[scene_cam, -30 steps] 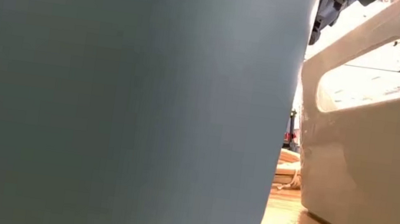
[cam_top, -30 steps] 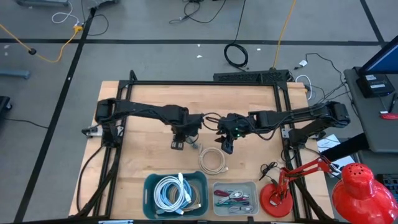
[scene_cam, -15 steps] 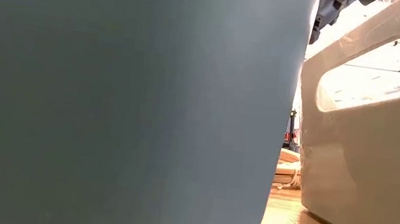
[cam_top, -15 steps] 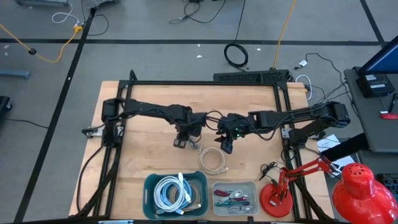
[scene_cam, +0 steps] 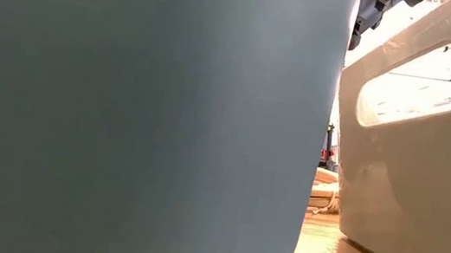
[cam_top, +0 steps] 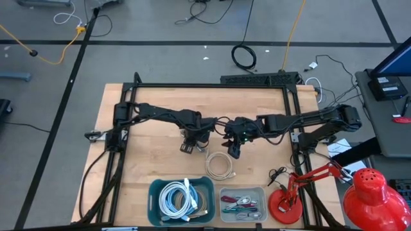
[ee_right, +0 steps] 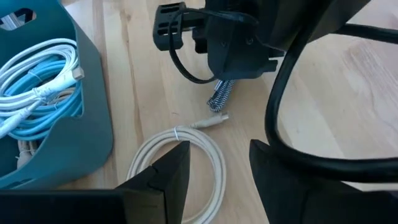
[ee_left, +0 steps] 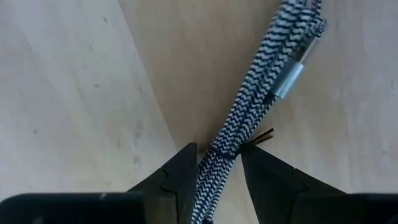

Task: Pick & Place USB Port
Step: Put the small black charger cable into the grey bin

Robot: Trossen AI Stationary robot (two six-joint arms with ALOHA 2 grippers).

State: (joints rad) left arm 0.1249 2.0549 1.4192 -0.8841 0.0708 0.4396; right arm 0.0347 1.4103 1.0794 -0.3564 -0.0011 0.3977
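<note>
A black-and-white braided cable (ee_left: pixel 264 87), bundled with a silver sleeve, sits between the fingers of my left gripper (ee_left: pixel 219 165), which is part open around it over the table's middle (cam_top: pixel 191 146). In the right wrist view the braided cable (ee_right: pixel 222 94) shows under the left gripper. My right gripper (cam_top: pixel 234 151) is open (ee_right: pixel 219 158) just right of it, above a white coiled cable (ee_right: pixel 180 163) that lies flat on the wood (cam_top: pixel 219 165). My left gripper has the braided cable's folded bundle (ee_left: pixel 222 152) between its two open fingers, coming from above and pointing down. Several strands run side by side through the gap. Whether the bundle's low end touches the table I cannot tell.
A teal bin (cam_top: pixel 154 192) with white and blue cables stands at the near edge, and a grey tray (cam_top: pixel 263 192) of small cables beside it. A red lamp (cam_top: pixel 286 202) is near right. The bin wall (scene_cam: pixel 122 113) and tray wall (scene_cam: pixel 412 169) block the low view.
My left arm has swung a little toward the table's right, coming down over the braided cable.
</note>
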